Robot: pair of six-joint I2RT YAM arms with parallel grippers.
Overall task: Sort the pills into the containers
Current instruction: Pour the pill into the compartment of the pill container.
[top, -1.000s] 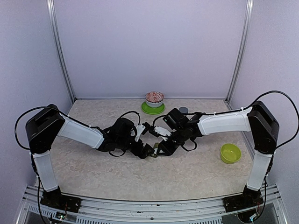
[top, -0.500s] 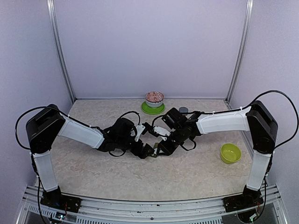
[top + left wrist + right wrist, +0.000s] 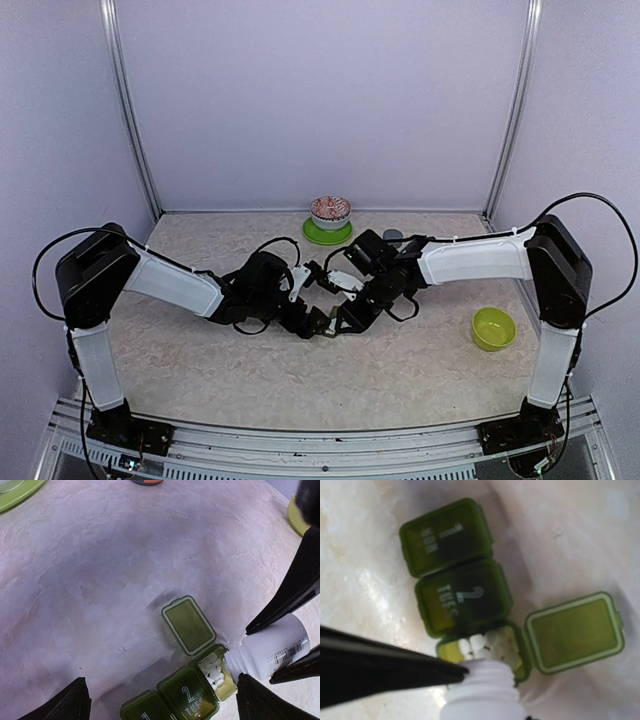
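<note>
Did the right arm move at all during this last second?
Yes, slightly: the right arm crept left, away from the lime-green bowl.

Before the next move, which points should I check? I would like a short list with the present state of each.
1. The right hand grips the bottle: ok.
2. The bottle mouth is at the open third compartment: ok.
3. The pills lie inside it: ok.
4. Both lid 1 and lid 2 are shut: ok.
5. The left hand is open and empty: ok.
6. No spill on the table: cannot tell.
</note>
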